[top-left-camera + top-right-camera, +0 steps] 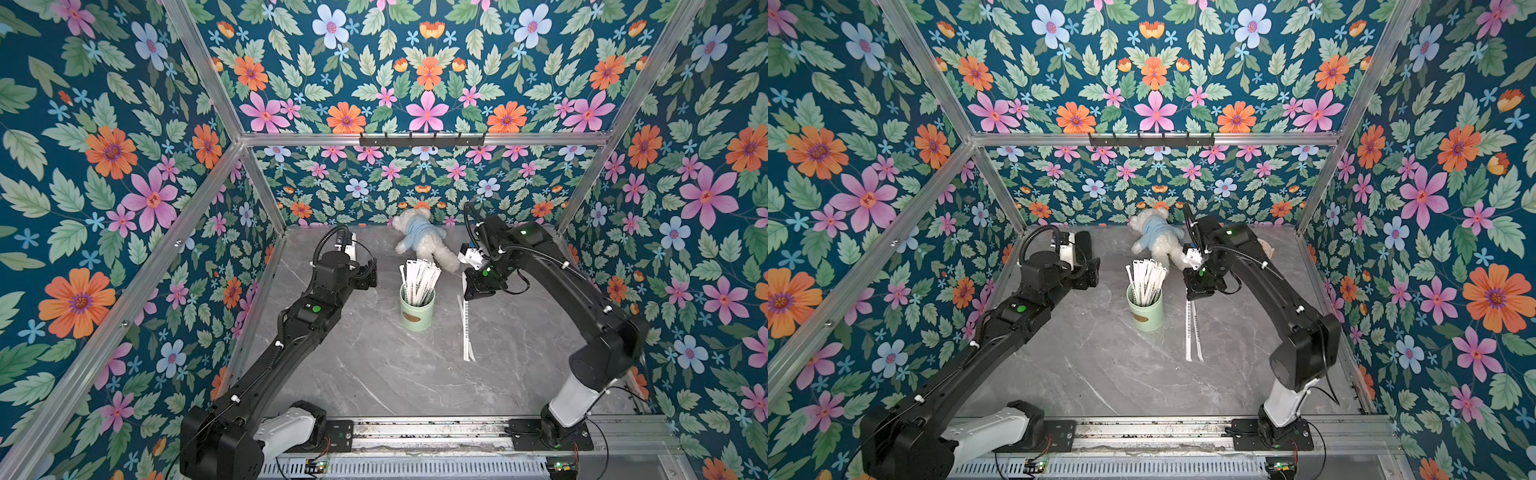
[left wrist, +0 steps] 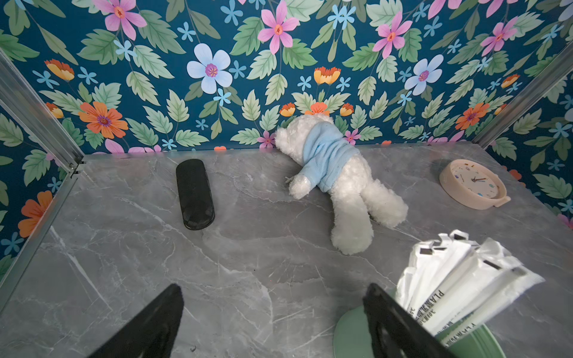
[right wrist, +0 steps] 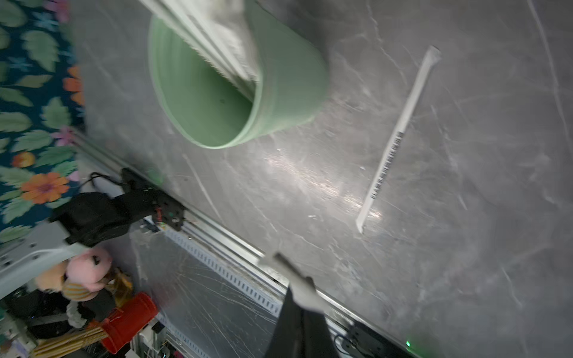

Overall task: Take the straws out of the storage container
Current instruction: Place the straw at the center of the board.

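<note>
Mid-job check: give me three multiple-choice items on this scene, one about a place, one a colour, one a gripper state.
1. Where on the grey marble table does the white plush bear in a blue sweater lie?
A) far end
B) near edge
C) inside the cup

2. What colour is the cylindrical storage cup holding the white paper-wrapped straws?
A) red
B) mint green
C) black

3. What state is the right gripper in?
A) open, empty
B) shut, holding something
C) open around the cup

Answers:
1 A, both top views show it at the table's far end.
2 B, its green wall shows in every view.
3 B, the right wrist view shows a flat white straw pinched between closed jaws.
</note>
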Available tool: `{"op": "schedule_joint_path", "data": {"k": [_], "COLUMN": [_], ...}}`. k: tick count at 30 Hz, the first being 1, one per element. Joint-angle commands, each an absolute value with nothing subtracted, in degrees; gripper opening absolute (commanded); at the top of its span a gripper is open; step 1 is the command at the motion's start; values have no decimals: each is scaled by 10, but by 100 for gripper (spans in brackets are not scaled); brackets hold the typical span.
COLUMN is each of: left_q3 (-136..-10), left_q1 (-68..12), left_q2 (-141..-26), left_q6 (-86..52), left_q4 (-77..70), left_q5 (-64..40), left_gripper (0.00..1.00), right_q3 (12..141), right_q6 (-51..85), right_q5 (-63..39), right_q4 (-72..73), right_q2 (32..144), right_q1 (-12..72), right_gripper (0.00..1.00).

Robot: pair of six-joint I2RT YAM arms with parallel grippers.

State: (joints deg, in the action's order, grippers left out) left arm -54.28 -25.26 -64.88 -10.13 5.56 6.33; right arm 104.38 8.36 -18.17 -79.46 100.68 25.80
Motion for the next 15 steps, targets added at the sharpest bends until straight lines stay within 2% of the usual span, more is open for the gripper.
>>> {"op": "schedule_joint_path", "data": {"k": [1, 7, 15], "left_q3": [-541, -540, -539], "left_q1": [-253, -256, -257], "left_q2": [-645, -647, -650], "left_q6": [-95, -93, -90], "left_q4": [42, 42, 42], "left_q5": [65, 65, 71], "left_gripper": [93, 93, 93], "right_q3": [1067, 1112, 1123], "right_q6": [85, 90, 89], "right_q5": [-76, -23, -42], "right_q4": [-878, -911, -889], "right_q2": [1039, 1123, 1203], "right_q1": [253, 242, 215], "right_gripper": [2, 1, 2]}}
